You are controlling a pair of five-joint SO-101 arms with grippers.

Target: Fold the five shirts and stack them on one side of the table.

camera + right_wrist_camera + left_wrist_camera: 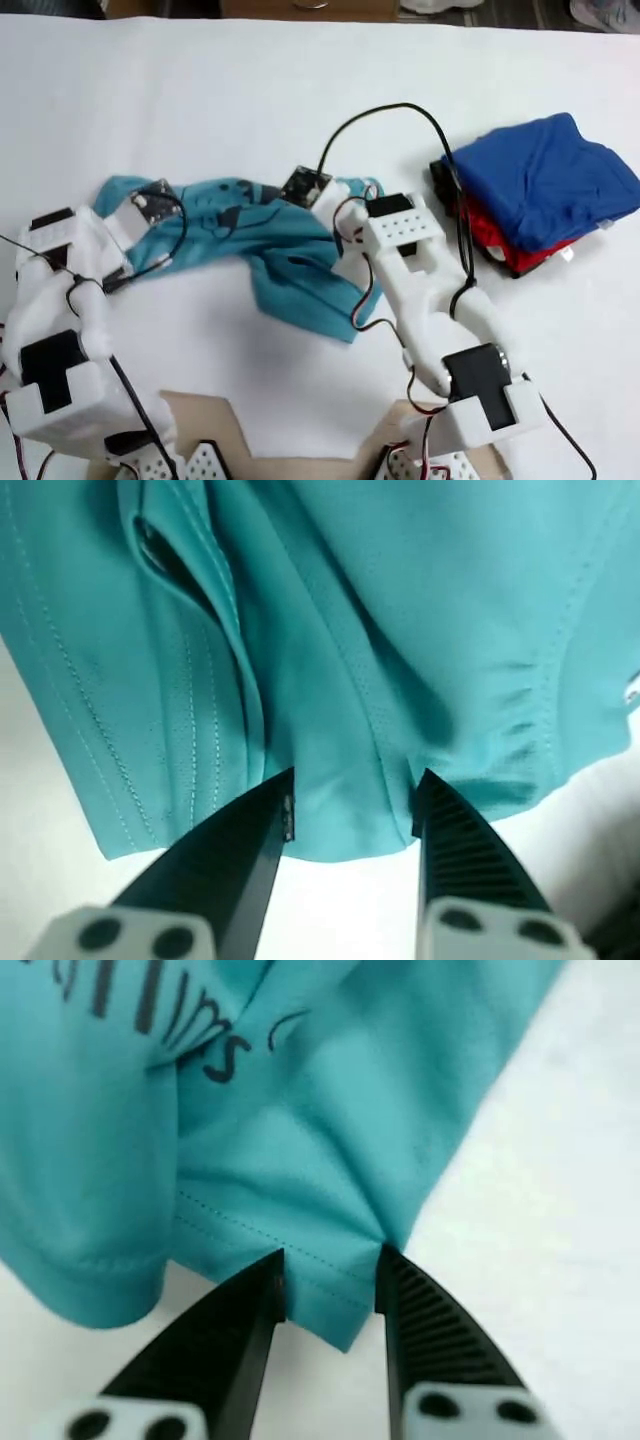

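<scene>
A teal shirt (270,250) lies bunched across the middle of the white table (200,90), one flap trailing toward the front. At its left end my left gripper (148,232) is open over the hem, and the left wrist view shows the teal shirt (300,1140) lying loose between the black fingertips (262,1278) of that gripper (330,1265). At its right end my right gripper (338,222) is open over a fold. The teal shirt (380,630) puckers under the right gripper (352,785). A stack of folded shirts (545,180) sits at the right, blue on top.
In the stack, a red shirt (490,235) and a black one (441,176) lie under the blue. Both arm bases stand on cardboard (290,440) at the front edge. Cables loop over the right arm (430,300).
</scene>
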